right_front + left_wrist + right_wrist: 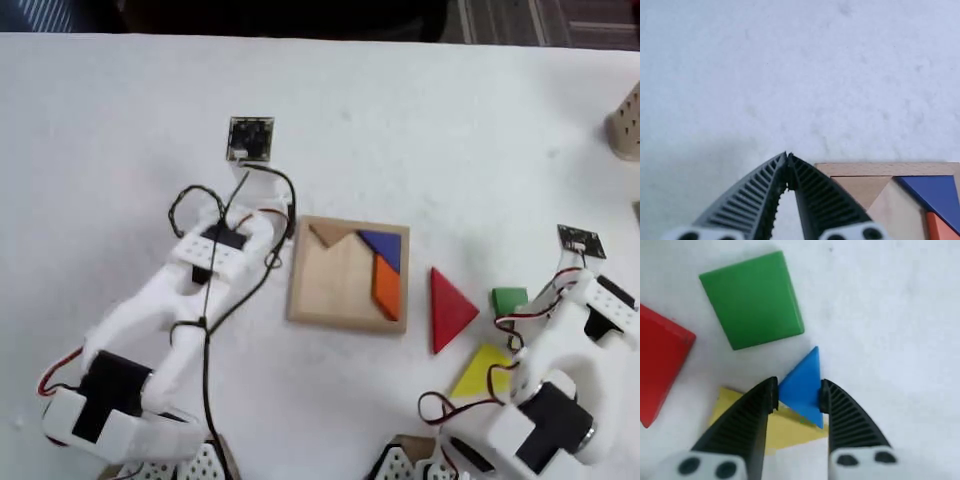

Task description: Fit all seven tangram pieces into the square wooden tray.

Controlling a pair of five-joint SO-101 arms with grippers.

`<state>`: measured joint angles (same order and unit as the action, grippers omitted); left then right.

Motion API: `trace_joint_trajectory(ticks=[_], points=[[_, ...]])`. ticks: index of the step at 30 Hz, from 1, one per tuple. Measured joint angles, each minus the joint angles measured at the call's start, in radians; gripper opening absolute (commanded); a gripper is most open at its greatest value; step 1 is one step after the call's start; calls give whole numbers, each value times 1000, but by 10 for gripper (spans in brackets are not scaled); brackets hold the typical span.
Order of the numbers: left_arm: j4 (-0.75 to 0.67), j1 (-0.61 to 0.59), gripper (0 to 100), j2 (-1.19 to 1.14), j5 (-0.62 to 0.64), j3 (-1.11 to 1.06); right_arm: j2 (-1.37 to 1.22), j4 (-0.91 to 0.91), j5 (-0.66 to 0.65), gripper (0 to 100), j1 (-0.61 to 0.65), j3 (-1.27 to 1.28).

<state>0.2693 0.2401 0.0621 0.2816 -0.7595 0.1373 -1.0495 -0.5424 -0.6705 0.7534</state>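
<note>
The square wooden tray [330,290] lies at the middle of the frame on the white table [450,120]. Three pieces sit inside it: a brown triangle [335,233] in its upper left corner, a dark blue piece [383,247] in its upper right corner, and an orange piece [387,288] along its right side just below the blue one. The rest of its floor is bare wood. To the right of the tray, apart from it, lies a red triangle [450,310]. A green square [509,300] sits near the red triangle's right point, and a yellow triangle [480,372] lies below them toward the lower right of the frame. The left arm reaches in from the lower left. The left gripper [788,158] hangs over bare table just beside the tray's upper left corner, its jaws closed together with nothing between them. The right arm stands at the lower right. The right gripper [799,389] has its jaws clamped on a small blue triangle [805,377], one jaw against each side, above the edge of the yellow triangle and near the green square.
</note>
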Motion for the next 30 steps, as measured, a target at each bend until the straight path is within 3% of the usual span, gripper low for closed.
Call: trace_joint_trajectory(ticks=[7, 11, 18, 30], points=[[0, 0, 23, 0, 0, 0, 94, -149, 2, 32, 23, -72], [0, -35, 23, 0, 2, 5, 101, -230, 98, 32, 112, -107], [78, -132, 23, -2, 2, 51, 101, -333, 330, 32, 431, -169], [78, -224, 23, -2, 2, 52, 101, -238, 470, 32, 937, -262]])
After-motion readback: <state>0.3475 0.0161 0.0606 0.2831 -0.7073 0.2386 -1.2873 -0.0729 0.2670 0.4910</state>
